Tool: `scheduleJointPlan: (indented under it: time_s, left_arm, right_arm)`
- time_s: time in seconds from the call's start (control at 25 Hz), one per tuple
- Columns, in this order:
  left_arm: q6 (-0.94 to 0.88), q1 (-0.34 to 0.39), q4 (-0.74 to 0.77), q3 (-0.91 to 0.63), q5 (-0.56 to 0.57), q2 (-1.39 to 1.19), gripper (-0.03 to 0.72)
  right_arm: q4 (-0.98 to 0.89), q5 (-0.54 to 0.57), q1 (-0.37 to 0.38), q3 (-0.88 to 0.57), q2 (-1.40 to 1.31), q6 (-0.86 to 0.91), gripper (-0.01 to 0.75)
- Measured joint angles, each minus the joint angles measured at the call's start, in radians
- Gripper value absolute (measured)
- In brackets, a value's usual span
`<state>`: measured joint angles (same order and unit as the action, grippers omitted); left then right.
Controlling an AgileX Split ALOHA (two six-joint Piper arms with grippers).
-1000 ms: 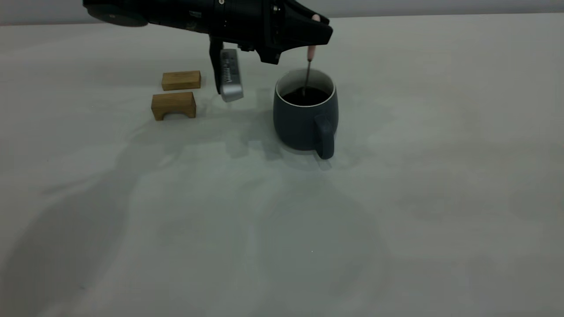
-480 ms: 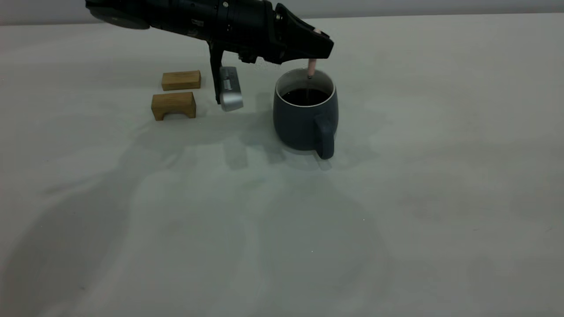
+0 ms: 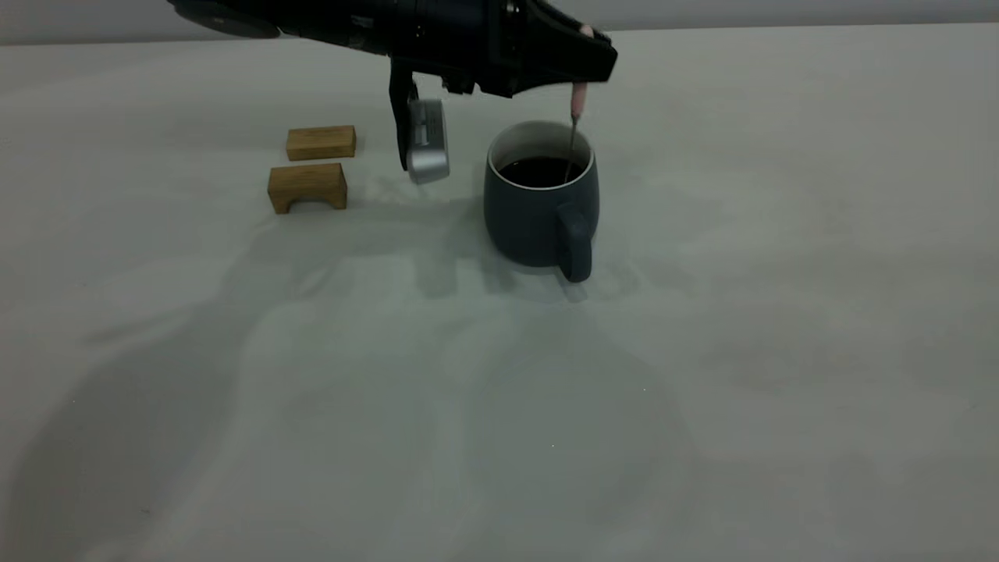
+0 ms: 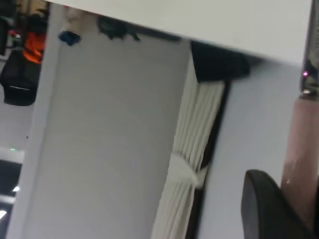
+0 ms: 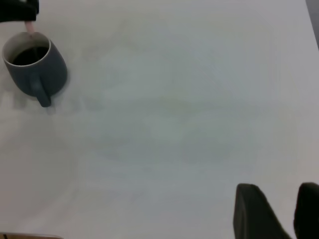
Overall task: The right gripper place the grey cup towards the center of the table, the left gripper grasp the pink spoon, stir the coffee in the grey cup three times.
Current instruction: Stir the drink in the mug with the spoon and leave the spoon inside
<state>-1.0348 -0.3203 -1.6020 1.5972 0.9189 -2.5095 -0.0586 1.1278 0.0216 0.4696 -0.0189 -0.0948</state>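
Observation:
The grey cup (image 3: 538, 211) stands on the table (image 3: 702, 351) near its middle, handle (image 3: 576, 242) turned toward the camera, with dark coffee (image 3: 538, 172) inside. Just above the cup's right rim, my left gripper (image 3: 587, 76) is shut on the pink spoon (image 3: 578, 98). The spoon hangs upright, and its thin metal neck dips into the coffee by the right wall. In the left wrist view the pink spoon handle (image 4: 301, 149) is clamped between the fingers (image 4: 264, 209). My right gripper (image 5: 291, 214) hovers far from the cup (image 5: 40, 72), slightly open and holding nothing.
Two tan wooden blocks (image 3: 321, 143) (image 3: 307, 187) lie left of the cup. The left arm's silver box (image 3: 427, 142) hangs between them and the cup. Bare tabletop spreads in front and to the right.
My left gripper moved right a little, carrying the spoon from the cup's middle to its right side. The cup stayed put.

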Motion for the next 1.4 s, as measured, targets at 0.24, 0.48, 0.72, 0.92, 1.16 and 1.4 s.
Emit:
scheduleJointPlan:
  time_s: [0.24,0.48,0.72,0.92,1.16,1.4]
  left_arm:
    - [-0.053,0.012,0.108,0.01,-0.079,0.0,0.158]
    - [0.165,0.015,0.054,0.038,-0.095,0.0,0.158]
    - [0.119,-0.003,0.031,0.038,0.0,-0.007,0.158]
    - [-0.014,0.0,0.135,0.038,0.028,-0.006,0.158]
    - [0.007,0.031,0.241,0.067,0.009,-0.004,0.158]
    - [0.083,0.031,0.248,0.077,0.006,-0.003,0.182]
  right_arm:
    - [0.0,0.0,0.0,0.0,0.0,0.0,0.237]
    - [0.0,0.0,0.0,0.0,0.0,0.0,0.237]
    - [0.0,0.0,0.0,0.0,0.0,0.0,0.237]
    - [0.0,0.0,0.0,0.0,0.0,0.0,0.237]
    - [0.0,0.0,0.0,0.0,0.0,0.0,0.237]
    - [0.0,0.0,0.0,0.0,0.0,0.0,0.237]
